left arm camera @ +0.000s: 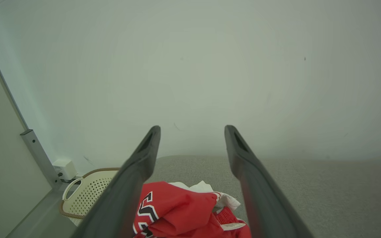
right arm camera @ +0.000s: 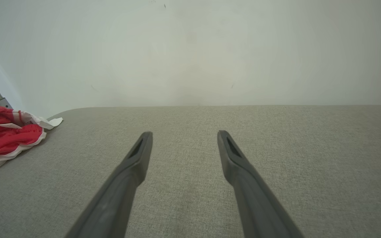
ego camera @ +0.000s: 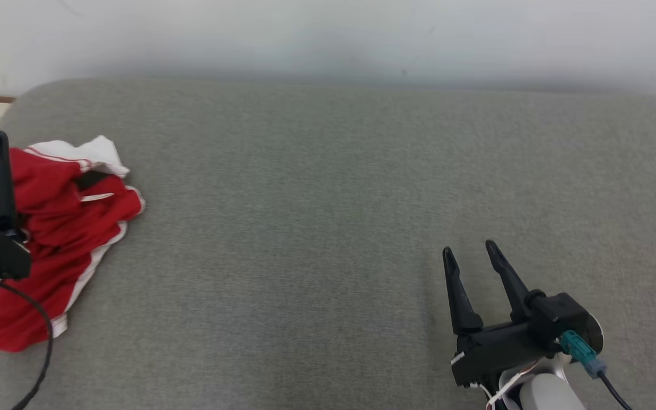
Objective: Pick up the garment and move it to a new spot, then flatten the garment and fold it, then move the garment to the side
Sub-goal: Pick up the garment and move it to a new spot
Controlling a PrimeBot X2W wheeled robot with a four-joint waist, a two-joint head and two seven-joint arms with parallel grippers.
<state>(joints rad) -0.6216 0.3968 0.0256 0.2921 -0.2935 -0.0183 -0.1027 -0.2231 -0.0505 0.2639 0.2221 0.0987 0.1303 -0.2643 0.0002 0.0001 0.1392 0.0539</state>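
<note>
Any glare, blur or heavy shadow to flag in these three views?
Head view: soft even light, no glare, faint shadow beside the right gripper. Left wrist view: wall dims toward the right; the left gripper blurs toward the bottom edge; garment sharp. Right wrist view: surface weave crisp, no glare.

Red cloth garment (ego camera: 60, 228), matt weave

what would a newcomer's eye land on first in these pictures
The crumpled red and white garment, bright at the left end of the plain grey cushion, stands out first. The left gripper is open over it, and the right gripper is open over bare cushion at the lower right of the head view.
</note>
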